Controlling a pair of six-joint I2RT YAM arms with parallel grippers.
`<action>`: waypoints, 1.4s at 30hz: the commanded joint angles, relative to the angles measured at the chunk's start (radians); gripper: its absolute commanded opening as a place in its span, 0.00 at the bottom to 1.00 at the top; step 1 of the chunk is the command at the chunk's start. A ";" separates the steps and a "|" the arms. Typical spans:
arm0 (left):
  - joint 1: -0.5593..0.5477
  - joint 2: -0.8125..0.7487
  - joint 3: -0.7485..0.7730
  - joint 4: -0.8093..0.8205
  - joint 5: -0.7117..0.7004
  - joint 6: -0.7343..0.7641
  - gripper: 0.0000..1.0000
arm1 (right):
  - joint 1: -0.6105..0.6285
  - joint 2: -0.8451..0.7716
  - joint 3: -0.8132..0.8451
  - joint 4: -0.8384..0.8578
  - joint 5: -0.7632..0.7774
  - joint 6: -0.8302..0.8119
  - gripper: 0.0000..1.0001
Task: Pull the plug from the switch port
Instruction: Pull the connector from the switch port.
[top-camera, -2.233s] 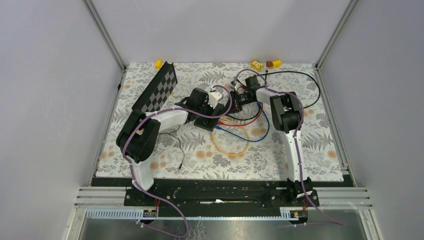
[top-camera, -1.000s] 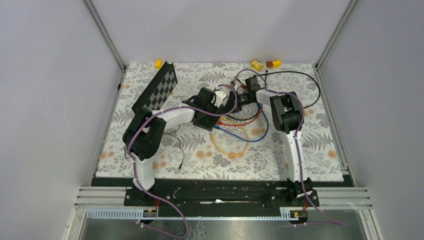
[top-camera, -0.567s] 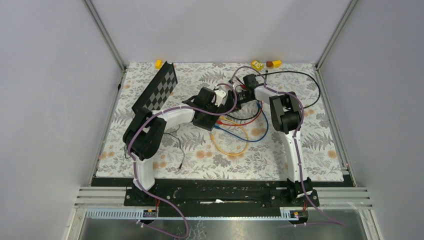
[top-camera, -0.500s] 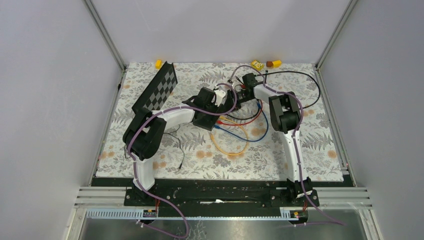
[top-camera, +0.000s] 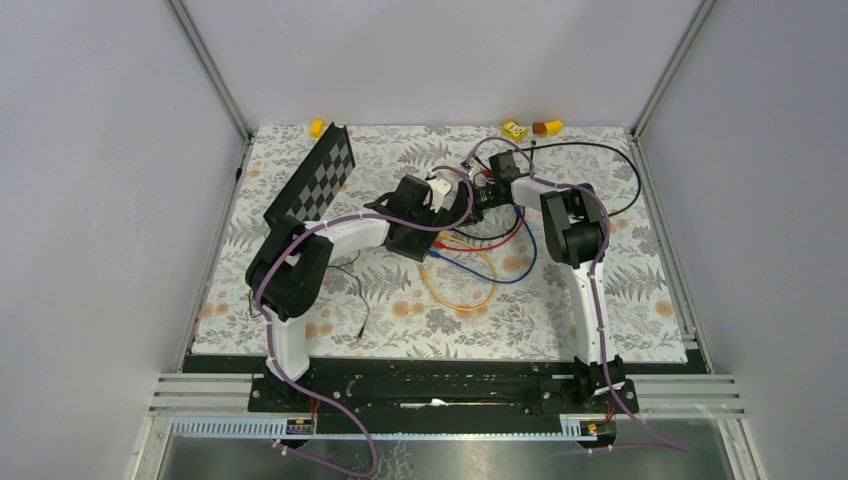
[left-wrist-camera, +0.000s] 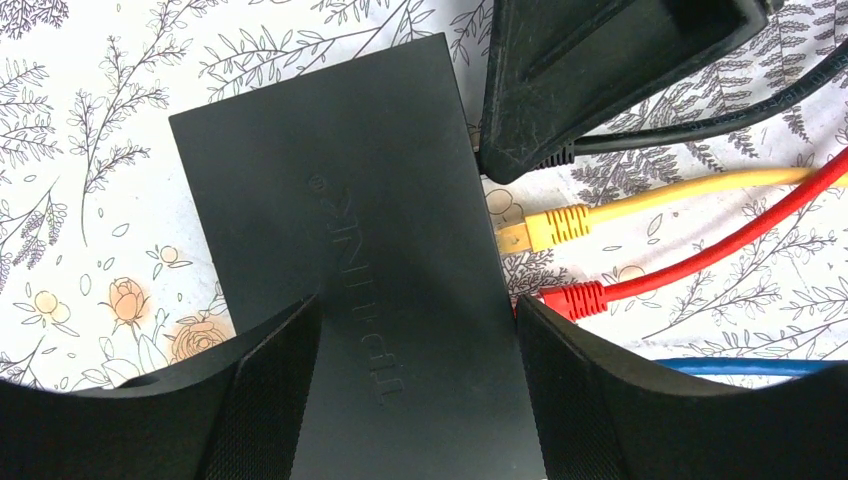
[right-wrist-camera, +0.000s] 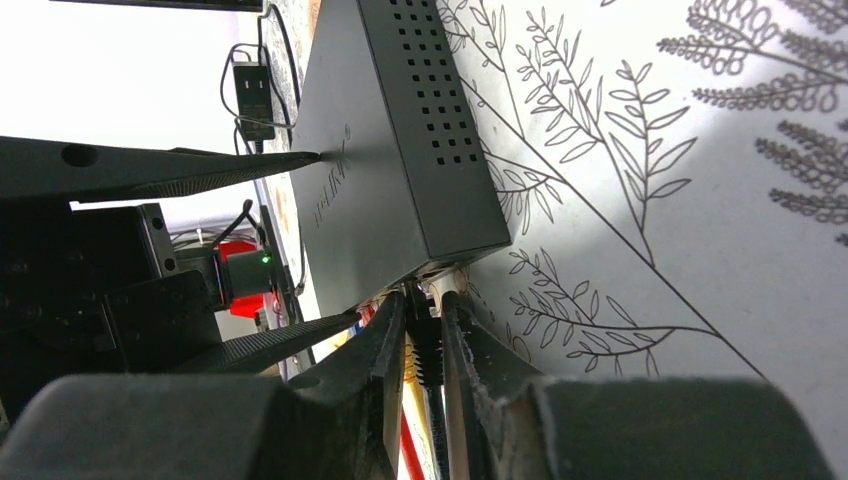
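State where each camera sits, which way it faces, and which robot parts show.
Top external: above and behind, facing down at the table; left arm and right arm show.
Left wrist: looks down on the switch; own jaws straddle it, part open.
Right wrist: looks low along the table at the switch's port edge; own jaws grip the plug.
Shared: both wrist views show the switch.
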 joint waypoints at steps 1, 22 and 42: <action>0.019 0.028 -0.035 -0.034 -0.092 -0.006 0.73 | 0.005 -0.002 -0.036 -0.083 0.156 0.020 0.00; 0.020 0.043 -0.028 -0.041 -0.122 -0.029 0.71 | -0.020 0.009 -0.051 -0.076 0.066 -0.011 0.00; 0.019 0.078 0.010 -0.077 -0.198 -0.010 0.72 | -0.045 0.131 0.204 -0.509 0.032 -0.357 0.00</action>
